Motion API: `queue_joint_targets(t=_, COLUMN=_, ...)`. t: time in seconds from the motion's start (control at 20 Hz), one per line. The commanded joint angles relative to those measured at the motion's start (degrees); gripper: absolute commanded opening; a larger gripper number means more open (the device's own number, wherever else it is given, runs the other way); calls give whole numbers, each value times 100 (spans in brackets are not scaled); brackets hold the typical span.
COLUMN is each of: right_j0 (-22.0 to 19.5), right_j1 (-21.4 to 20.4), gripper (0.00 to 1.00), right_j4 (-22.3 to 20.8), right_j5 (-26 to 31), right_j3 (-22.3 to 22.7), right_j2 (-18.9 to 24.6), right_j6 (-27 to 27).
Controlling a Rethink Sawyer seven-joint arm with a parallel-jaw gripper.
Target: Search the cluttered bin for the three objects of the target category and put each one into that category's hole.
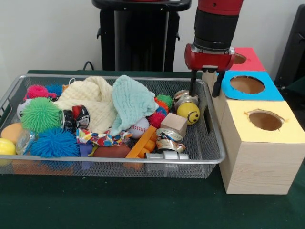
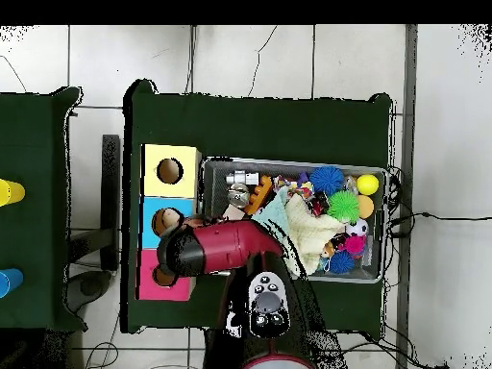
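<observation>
The wire mesh bin (image 1: 57,162) lies on the green table, full of clutter; it also shows in the overhead view (image 2: 288,161). A confetti-patterned cloth scrap (image 1: 102,138) lies near the bin's front middle. Something spiky (image 1: 161,109) in red, green and blue sits behind a wooden cube. A third soft thing shows. My gripper (image 1: 206,85) is open and empty. It hangs over the bin's far right corner, next to the blue-topped box (image 1: 248,86). In the overhead view the arm (image 2: 207,250) hides it.
Three wooden boxes with holes stand right of the bin: red-topped (image 1: 248,59), blue-topped, yellow-topped (image 1: 264,119). In the bin: mint-green cloth (image 1: 131,102), cream cloth (image 1: 93,102), spiky balls green (image 1: 40,114) and blue (image 1: 55,142), yellow smiley ball (image 1: 188,113), wooden cube (image 1: 174,124).
</observation>
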Motion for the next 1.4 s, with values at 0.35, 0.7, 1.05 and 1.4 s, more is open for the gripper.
queue_joint_targets(t=0.35, right_j0=-421, right_j1=155, gripper=100, right_j4=16, right_j5=148, right_j3=-6, right_j2=269, right_j6=380)
queue_joint_targets(t=0.7, right_j0=-466, right_j1=811, gripper=100, right_j4=-119, right_j5=125, right_j3=-487, right_j2=-130, right_j6=471)
queue_joint_targets(t=1.05, right_j0=-535, right_j1=1455, gripper=100, right_j4=-6, right_j5=242, right_j3=-971, right_j2=-443, right_j6=615)
queue_joint_targets(t=1.4, right_j0=-480, right_j1=1516, gripper=100, right_j4=19, right_j5=266, right_j3=-917, right_j2=-763, right_j6=669)
